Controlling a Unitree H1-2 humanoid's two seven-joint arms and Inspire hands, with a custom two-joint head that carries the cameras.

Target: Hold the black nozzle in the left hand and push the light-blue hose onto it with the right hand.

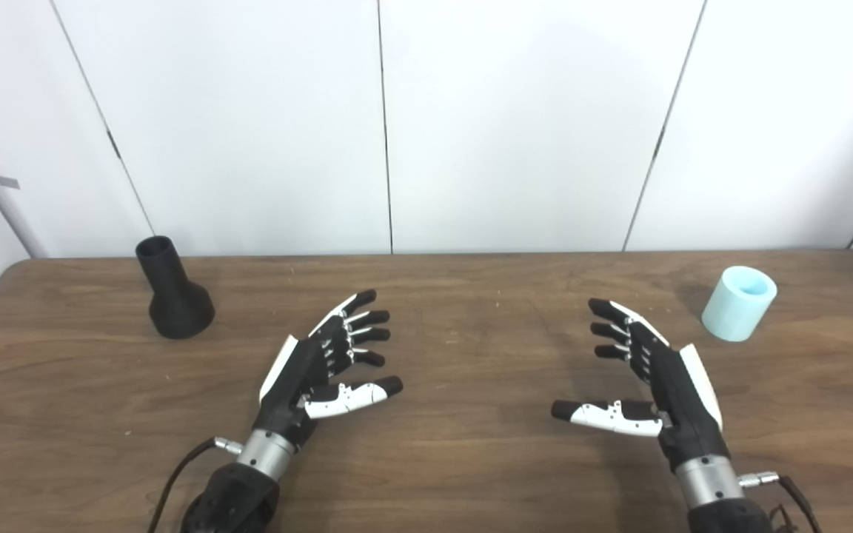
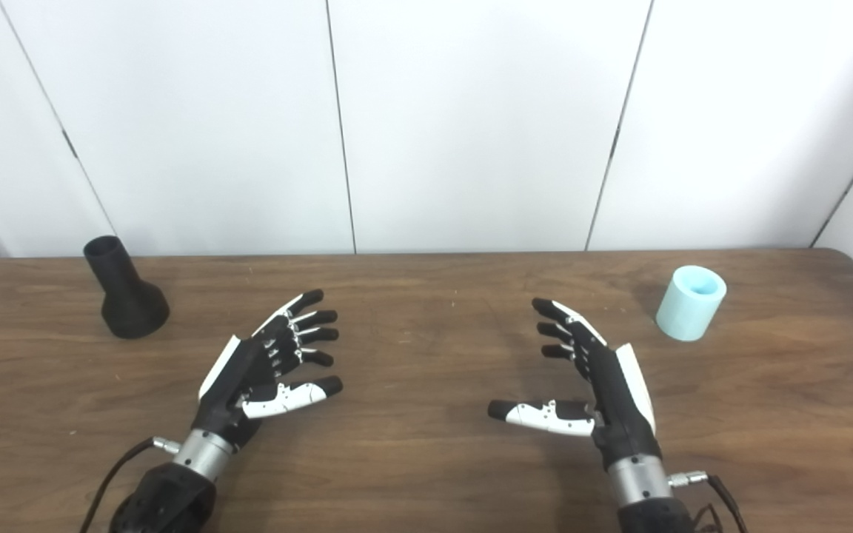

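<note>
Bare table (image 1: pixel 471 459) lies between each hand and the black nozzle (image 1: pixel 172 292) and light-blue hose (image 1: pixel 738 303)

Each hand (image 1: pixel 323 370) — left and right (image 1: pixel 656 377) — black with white plates; silver wrist cuffs; black cables.

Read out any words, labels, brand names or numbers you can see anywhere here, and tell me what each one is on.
None: no readable text appears in either view.
The black nozzle, the light-blue hose, the table and both hands, left hand and right hand, carry no visible writing.
A small grey tag on the wall panel is too small to read.
</note>
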